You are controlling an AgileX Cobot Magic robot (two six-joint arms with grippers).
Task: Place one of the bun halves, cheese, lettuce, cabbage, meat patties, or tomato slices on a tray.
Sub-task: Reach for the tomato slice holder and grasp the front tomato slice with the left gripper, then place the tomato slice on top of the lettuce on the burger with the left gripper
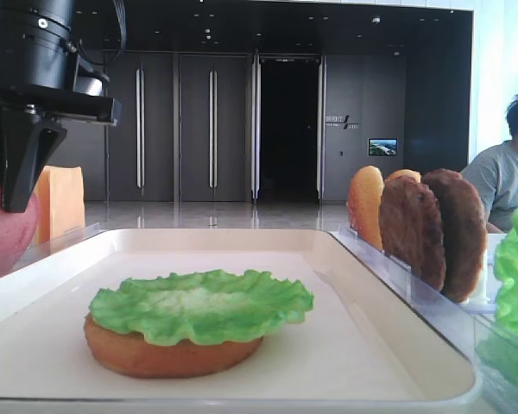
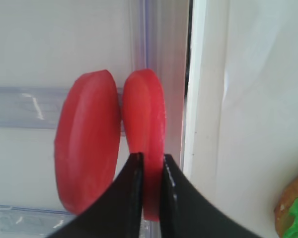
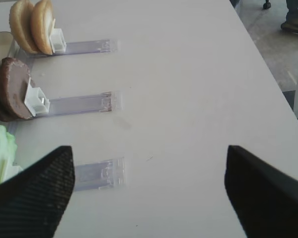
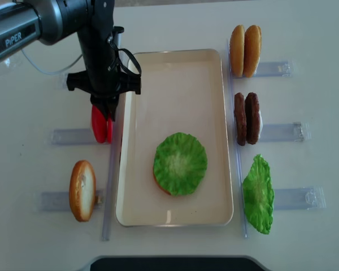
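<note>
Tomato slice (image 2: 145,129) partly hidden between left gripper (image 2: 150,171) fingers

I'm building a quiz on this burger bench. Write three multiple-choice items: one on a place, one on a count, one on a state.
1. Where is the flat lettuce leaf?
A. On the bun in the tray
B. In a holder on the left
C. On the patties

2. How many tomato slices stand side by side?
A. One
B. Two
C. Four

3. What is the left end effector doing?
A. Hanging open over the tray
B. Shut on a tomato slice
C. Holding a patty

Key: 1 A, the overhead view shows the leaf covering a bun inside the tray. 2 B, the left wrist view shows two red discs. 3 B, its fingers pinch the right-hand slice.
</note>
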